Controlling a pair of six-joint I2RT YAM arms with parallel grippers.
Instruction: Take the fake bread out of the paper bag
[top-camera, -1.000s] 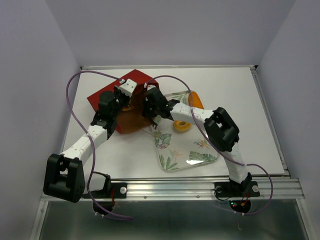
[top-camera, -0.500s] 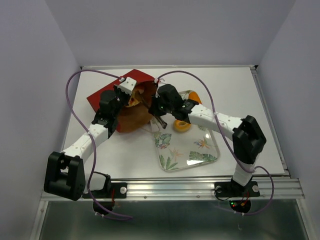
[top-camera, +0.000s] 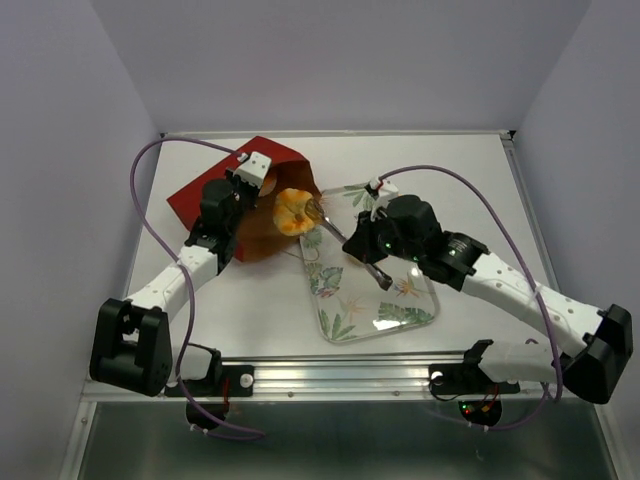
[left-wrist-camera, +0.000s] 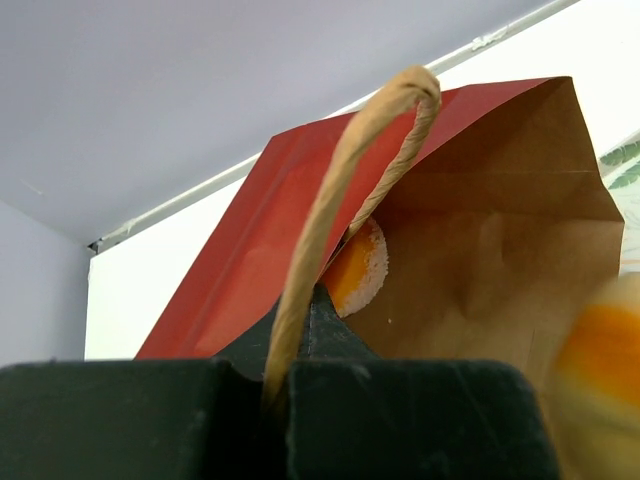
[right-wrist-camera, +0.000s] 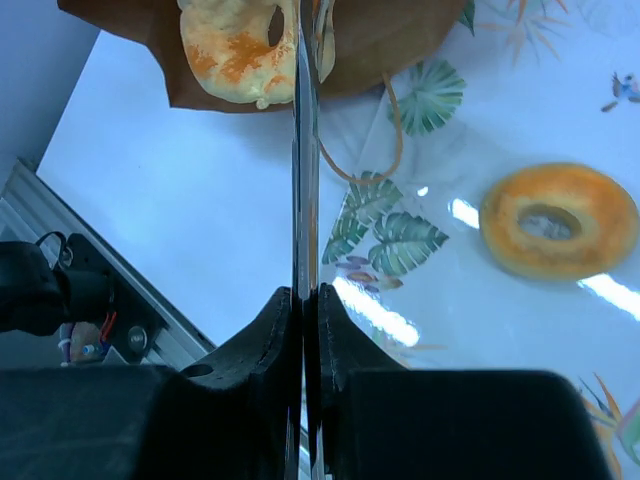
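The dark red paper bag (top-camera: 215, 190) lies at the back left with its brown mouth open toward the tray. My left gripper (top-camera: 243, 188) is shut on its twine handle (left-wrist-camera: 330, 200) and holds the mouth up. One sugared bread piece (left-wrist-camera: 357, 268) sits inside the bag. My right gripper (top-camera: 377, 262) is shut on thin metal tongs (right-wrist-camera: 305, 150). Their tip holds a yellow-orange bun (top-camera: 293, 210) at the bag's mouth, which also shows in the right wrist view (right-wrist-camera: 235, 45). A ring-shaped bun (right-wrist-camera: 558, 218) lies on the tray.
The leaf-patterned tray (top-camera: 375, 315) lies right of the bag, under my right arm. A loose twine handle (right-wrist-camera: 390, 140) hangs over the tray's edge. White walls stand at the back and both sides. The metal rail (top-camera: 330, 375) runs along the near edge.
My right arm has swung back to the right and drawn the tongs out of the bag, bringing the bun to the bag's mouth. The left gripper has kept its hold on the handle.
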